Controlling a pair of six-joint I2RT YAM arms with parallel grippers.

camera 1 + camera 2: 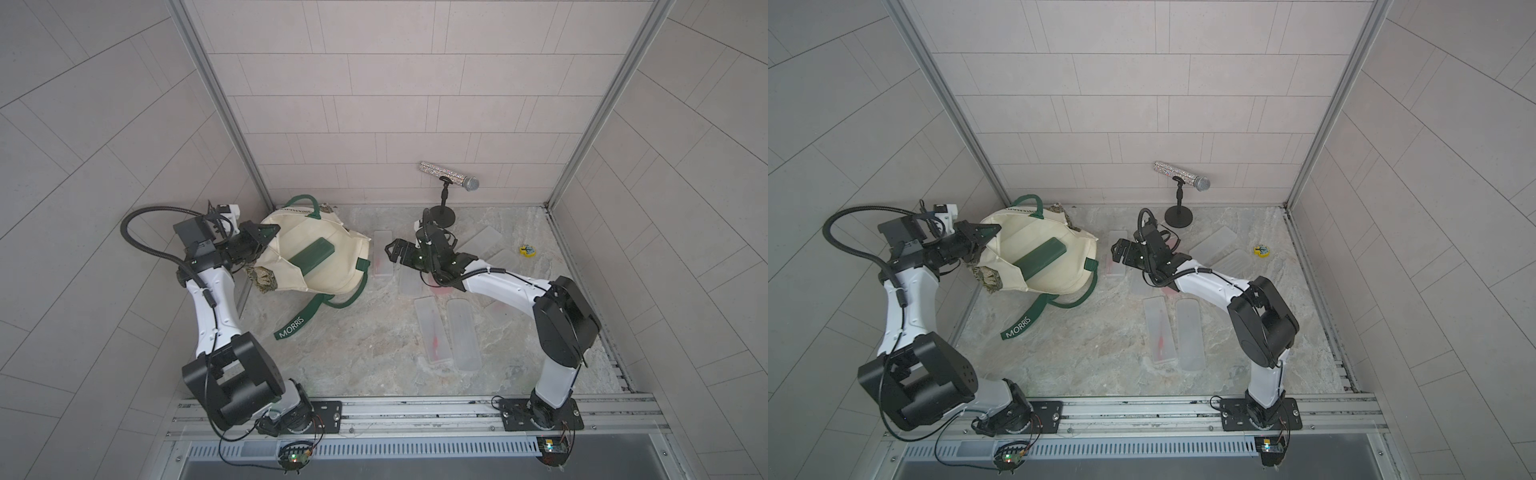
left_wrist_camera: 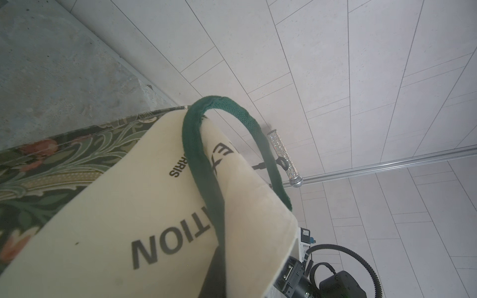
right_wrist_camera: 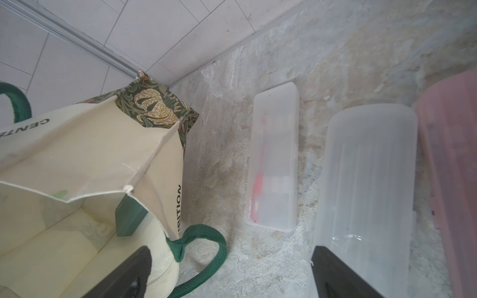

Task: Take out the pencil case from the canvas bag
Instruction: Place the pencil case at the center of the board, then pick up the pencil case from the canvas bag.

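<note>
Extraction is only just beginning: the left gripper (image 1: 266,236) is pinching the rim of the canvas bag (image 1: 340,266), jaws pressed together on the cloth, propping its mouth agape at the left rear of the table (image 1: 365,345). The right gripper (image 1: 392,252) is hovering spread wide just outside the opening, gripping nothing. The dark green pencil case (image 1: 312,257) is lying inside the bag, apparently untouched. Reaching in, grasping and lifting out are remaining.

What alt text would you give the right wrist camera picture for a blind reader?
An open cream canvas bag with dark green handles rests on a mottled stone-look table, a dark green rectangular case inside it. Beside the bag lie two frosted translucent plastic cases and a pinkish case; the open right gripper frames the view.
</note>
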